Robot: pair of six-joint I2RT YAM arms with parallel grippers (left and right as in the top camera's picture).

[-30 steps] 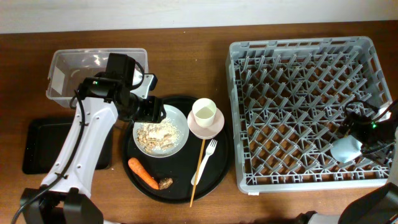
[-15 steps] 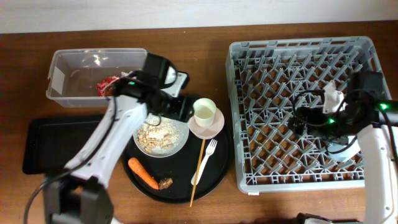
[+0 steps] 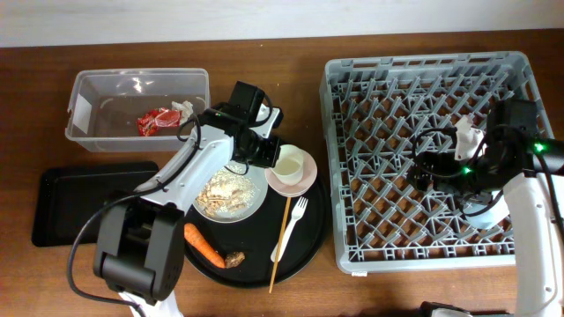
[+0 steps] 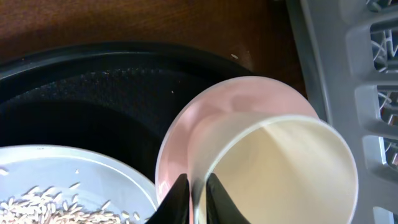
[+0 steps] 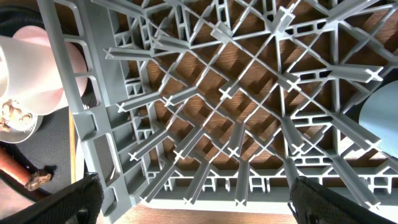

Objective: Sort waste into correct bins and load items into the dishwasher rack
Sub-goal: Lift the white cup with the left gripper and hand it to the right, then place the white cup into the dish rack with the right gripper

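My left gripper [image 4: 197, 199] is shut on the rim of the cream cup [image 4: 292, 168], one finger inside the wall and one outside. The cup [image 3: 289, 161] stands in the pink bowl [image 3: 302, 182] on the round black tray. Next to it the plate [image 3: 253, 208] holds rice crumbs [image 3: 225, 189]. A carrot [image 3: 203, 245], a brown lump [image 3: 234, 259], a white fork [image 3: 291, 229] and a chopstick [image 3: 279, 242] lie on the same tray. The red wrapper [image 3: 159, 120] lies in the clear tub [image 3: 88, 132]. My right gripper [image 5: 193, 199] hangs open over the dishwasher rack [image 3: 423, 79], near the light-blue cup [image 3: 485, 211].
The round black tray [image 3: 313, 242] sits between the tub and the rack. A shallow black rectangular tray [image 3: 62, 202] lies at the left front. The rack's left wall [image 4: 329, 68] stands close beside the bowl. Bare wood shows behind the tray and tub.
My left gripper came from the tub, where the red wrapper now lies, across to the cream cup and shut on its rim. My right arm swung left over the rack, then held still.
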